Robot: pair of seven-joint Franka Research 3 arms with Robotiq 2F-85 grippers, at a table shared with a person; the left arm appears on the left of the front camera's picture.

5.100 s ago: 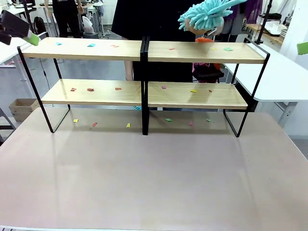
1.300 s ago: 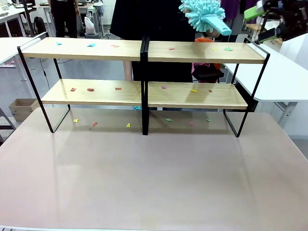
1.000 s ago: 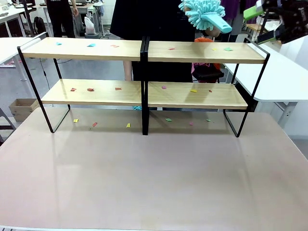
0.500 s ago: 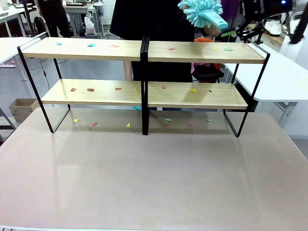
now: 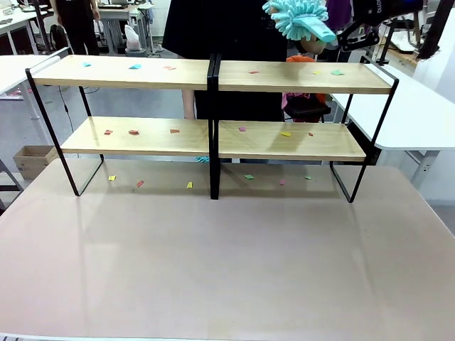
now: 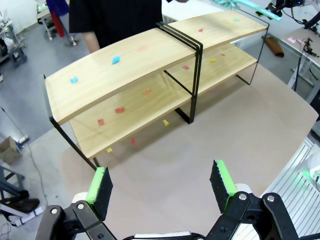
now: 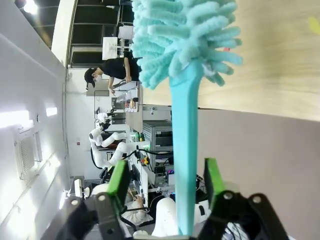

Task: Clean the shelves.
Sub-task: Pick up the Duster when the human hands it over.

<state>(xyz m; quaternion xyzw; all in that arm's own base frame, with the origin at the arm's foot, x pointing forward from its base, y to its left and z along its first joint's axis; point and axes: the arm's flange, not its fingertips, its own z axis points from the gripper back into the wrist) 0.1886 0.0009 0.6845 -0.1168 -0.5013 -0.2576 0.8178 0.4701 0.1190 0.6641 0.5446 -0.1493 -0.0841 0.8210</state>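
Where the shelves (image 5: 142, 72) stand at the bench's (image 5: 227, 263) far side, a hand (image 5: 311, 47) holds a duster (image 5: 298, 18) above their right top board. Left wrist: left jaws spread above the bench, shelves beyond. Right wrist: right jaws spread astride the duster's handle (image 7: 184, 150).

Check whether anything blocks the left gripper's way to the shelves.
Nothing visible does. The left gripper, jaws open, hangs over the bare tabletop, and the shelves stand ahead across it. Only small paper scraps lie flat on the tabletop near the shelves' frame.
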